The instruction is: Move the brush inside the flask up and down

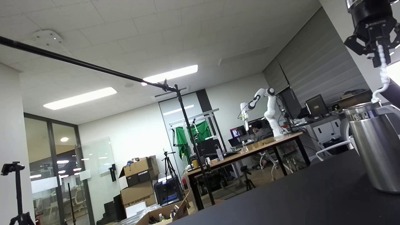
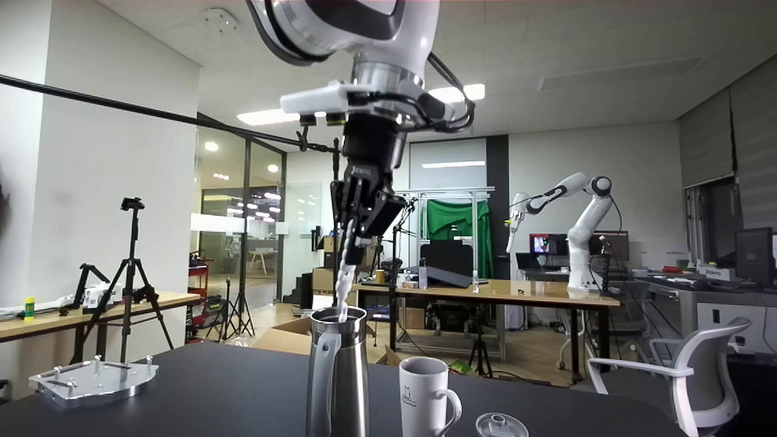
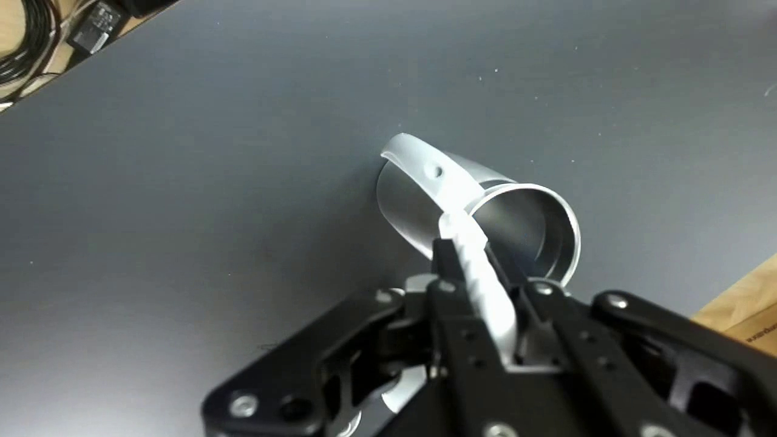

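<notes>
The brush has a white twisted handle (image 2: 345, 280), tilted a little and seen also in an exterior view (image 1: 382, 67) and the wrist view (image 3: 485, 285). Its lower end goes into the mouth of the flask; bristles are hidden inside. The flask is a tall brushed-metal cylinder with a grey handle, standing upright on the black table in both exterior views (image 1: 375, 150) (image 2: 352, 376) and the wrist view (image 3: 407, 203). My gripper (image 2: 357, 240) is above the flask's rim, shut on the brush handle; it also shows in an exterior view (image 1: 380, 59) and the wrist view (image 3: 470, 261).
A white mug (image 2: 419, 394) stands close beside the flask on the black table (image 2: 212, 382). A round lid (image 2: 501, 425) lies beyond the mug. A metal plate with posts (image 2: 94, 381) lies at the table's left. A white chair (image 2: 686, 376) stands past the table edge.
</notes>
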You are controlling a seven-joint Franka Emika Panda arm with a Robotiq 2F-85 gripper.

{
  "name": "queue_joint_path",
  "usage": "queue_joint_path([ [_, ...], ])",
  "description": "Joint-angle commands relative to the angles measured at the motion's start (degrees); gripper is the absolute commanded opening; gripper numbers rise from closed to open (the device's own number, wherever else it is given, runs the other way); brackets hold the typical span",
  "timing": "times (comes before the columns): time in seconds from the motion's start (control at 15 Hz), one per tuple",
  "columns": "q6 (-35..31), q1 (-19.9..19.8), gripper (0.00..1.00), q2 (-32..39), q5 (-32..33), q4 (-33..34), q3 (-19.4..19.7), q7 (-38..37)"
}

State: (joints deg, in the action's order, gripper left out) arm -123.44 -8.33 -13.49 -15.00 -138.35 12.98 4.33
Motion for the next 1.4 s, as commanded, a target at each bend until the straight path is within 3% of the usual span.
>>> queue_joint_path([
  [0.0,-0.55,0.28,0.04,6.25,-0.21,3.50,-0.97,0.36],
  [0.47,4.16,1.45,0.04,2.00,15.04,7.28,-8.04,-10.43],
  [0.8,10.11,3.44,0.04,-1.56,20.65,10.32,-12.46,-13.89],
  [1.07,6.17,3.78,0.04,0.09,22.84,9.34,-13.75,-14.65],
  [1.33,1.58,3.49,0.04,6.37,26.81,8.36,-13.98,-16.98],
])
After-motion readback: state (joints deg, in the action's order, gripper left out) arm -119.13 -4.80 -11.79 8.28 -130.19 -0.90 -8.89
